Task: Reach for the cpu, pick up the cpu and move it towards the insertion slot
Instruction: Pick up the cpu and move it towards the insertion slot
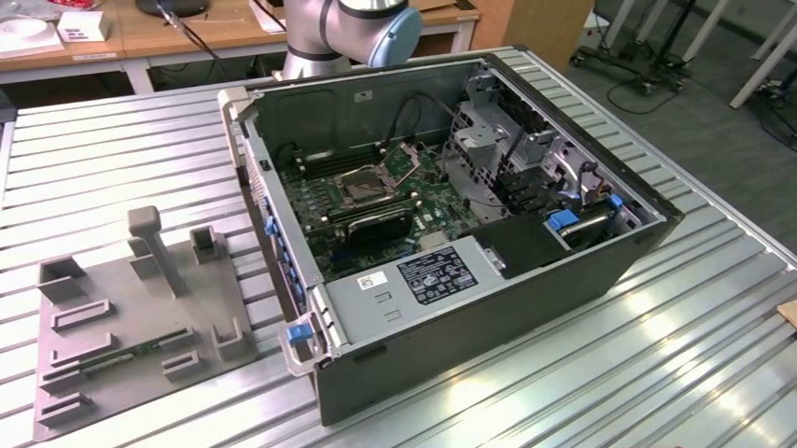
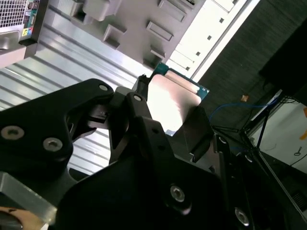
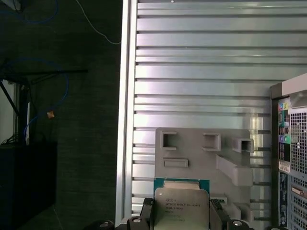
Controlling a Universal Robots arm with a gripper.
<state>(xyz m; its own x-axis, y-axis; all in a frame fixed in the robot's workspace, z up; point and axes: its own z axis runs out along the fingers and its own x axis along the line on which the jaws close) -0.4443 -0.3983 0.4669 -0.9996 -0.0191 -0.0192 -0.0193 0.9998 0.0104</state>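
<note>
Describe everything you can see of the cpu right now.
The cpu is a thin square chip: a pale silvery metal lid with small dark print, seated on a green board whose edge shows as a rim. It is off the table, clamped at two opposite edges between the black fingers of the claw. In both wrist views it is seen against the grey fixture tray and the ribbed metal table.

Open computer case (image 1: 498, 322) beside grey holder (image 1: 125, 345) on slatted table (image 1: 648, 373)

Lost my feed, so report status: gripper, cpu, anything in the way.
Gripper shut on the cpu, clear of the table. Insertion slot in the case looks bare. Nothing seen in the way.
</note>
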